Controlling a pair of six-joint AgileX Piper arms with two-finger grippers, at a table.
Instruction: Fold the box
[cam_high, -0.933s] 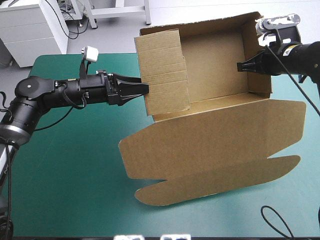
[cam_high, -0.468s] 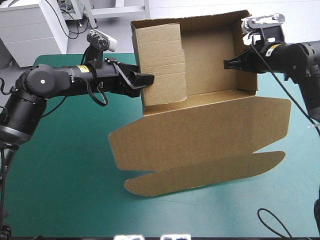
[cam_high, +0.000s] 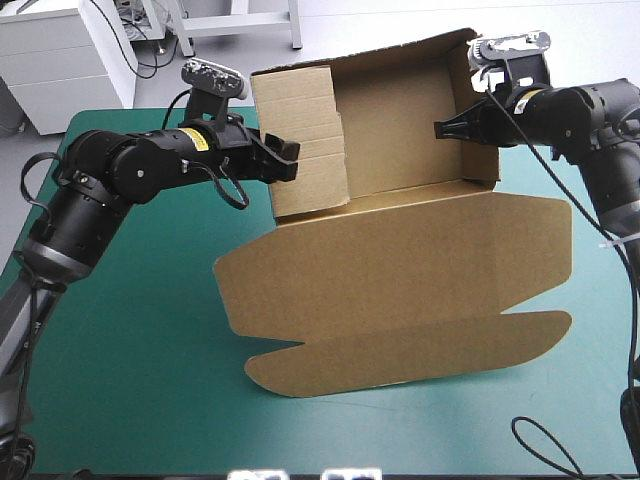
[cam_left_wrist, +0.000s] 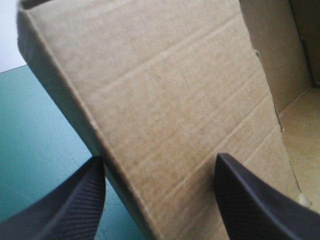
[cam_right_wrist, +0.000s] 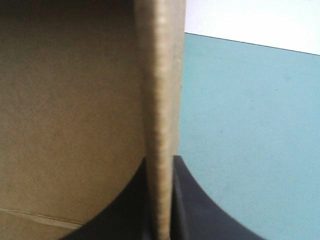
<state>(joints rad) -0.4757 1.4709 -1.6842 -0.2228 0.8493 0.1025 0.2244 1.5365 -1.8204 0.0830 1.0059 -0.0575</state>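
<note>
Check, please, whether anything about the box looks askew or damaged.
No damage shows. The box lies skewed to the edges of the table, and its left wall flap leans inward, not tucked in. The open left end effector straddles that flap, while the right end effector pinches the right wall.

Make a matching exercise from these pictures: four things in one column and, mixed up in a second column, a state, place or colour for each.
1. left gripper
2. right gripper
3. lid
4. table cover

A. teal-green
B. shut on the right wall of the box
C. open, astride the left wall
D. spread toward the near table edge

Pairs: 1-C, 2-B, 3-D, 4-A.
</note>
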